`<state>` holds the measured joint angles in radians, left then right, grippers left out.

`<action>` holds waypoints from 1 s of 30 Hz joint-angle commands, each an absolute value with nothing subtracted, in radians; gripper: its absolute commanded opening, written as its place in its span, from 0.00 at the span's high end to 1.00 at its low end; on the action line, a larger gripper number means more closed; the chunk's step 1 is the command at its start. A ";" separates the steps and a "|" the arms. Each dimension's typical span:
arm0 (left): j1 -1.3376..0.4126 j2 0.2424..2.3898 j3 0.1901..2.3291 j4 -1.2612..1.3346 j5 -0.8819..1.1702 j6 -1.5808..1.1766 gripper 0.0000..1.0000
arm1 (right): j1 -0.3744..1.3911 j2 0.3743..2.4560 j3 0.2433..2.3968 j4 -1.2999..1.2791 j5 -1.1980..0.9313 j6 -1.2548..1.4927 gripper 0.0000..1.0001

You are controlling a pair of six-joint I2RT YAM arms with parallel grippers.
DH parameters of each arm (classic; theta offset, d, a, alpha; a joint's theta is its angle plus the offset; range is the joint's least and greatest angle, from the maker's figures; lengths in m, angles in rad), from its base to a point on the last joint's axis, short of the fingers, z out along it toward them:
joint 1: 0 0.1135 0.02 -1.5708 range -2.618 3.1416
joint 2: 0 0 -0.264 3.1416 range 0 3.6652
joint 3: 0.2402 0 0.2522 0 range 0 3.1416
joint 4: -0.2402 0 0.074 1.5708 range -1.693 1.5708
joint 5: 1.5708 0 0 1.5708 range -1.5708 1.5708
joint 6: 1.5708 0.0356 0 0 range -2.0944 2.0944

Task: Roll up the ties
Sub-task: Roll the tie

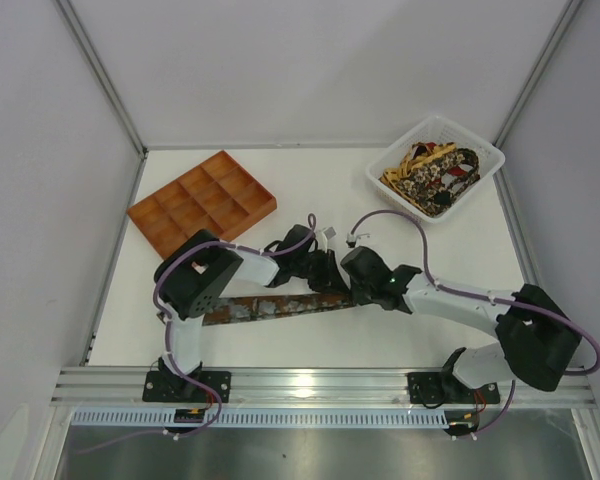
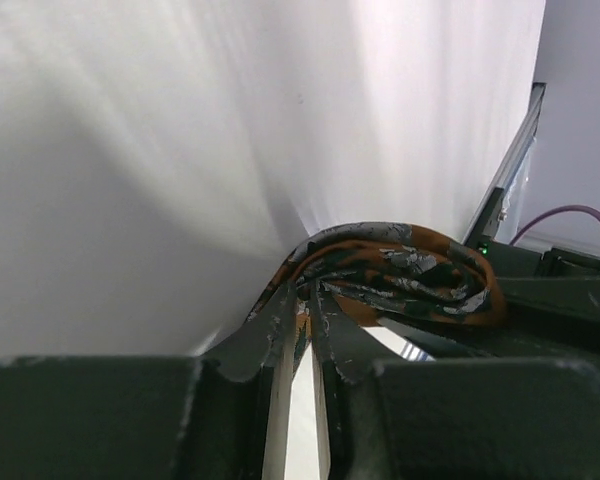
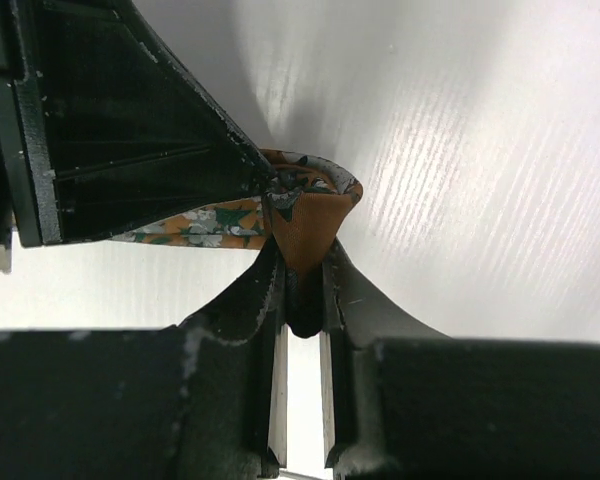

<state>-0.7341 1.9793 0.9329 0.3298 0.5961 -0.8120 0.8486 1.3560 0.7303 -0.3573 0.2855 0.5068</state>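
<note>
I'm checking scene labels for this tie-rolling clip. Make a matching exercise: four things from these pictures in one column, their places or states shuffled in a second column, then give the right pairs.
1 orange tray
2 white basket
3 loose tie
4 right gripper

a shut on the loose tie's end
b far right, patterned ties heaped inside
c far left
d stretched out flat, left to right

Pairs: 1-c, 2-b, 3-d, 4-a

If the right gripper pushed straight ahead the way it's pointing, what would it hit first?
The right gripper is shut on the tie; just beyond, probably the left gripper, though depth is unclear.
</note>
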 commanded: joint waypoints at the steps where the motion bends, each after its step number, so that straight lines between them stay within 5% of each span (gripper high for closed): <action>1: -0.721 1.918 0.899 0.275 0.523 -0.779 0.82 | 0.906 1.419 0.825 -0.402 0.448 0.508 1.00; 14: -0.712 1.928 0.857 0.325 0.548 -0.807 0.83 | 1.055 1.525 0.920 -0.462 0.647 0.562 1.00; 23: -0.696 1.963 0.916 0.296 0.568 -0.799 0.88 | 1.095 1.528 0.911 -0.373 0.604 0.482 1.00; 30: -0.695 1.977 0.919 0.288 0.572 -0.798 0.97 | 1.097 1.577 0.930 -0.345 0.532 0.428 0.78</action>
<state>-0.7033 1.9522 0.8993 0.3099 0.5869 -0.8116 1.0843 1.5589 0.8856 -0.4229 0.5694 0.4568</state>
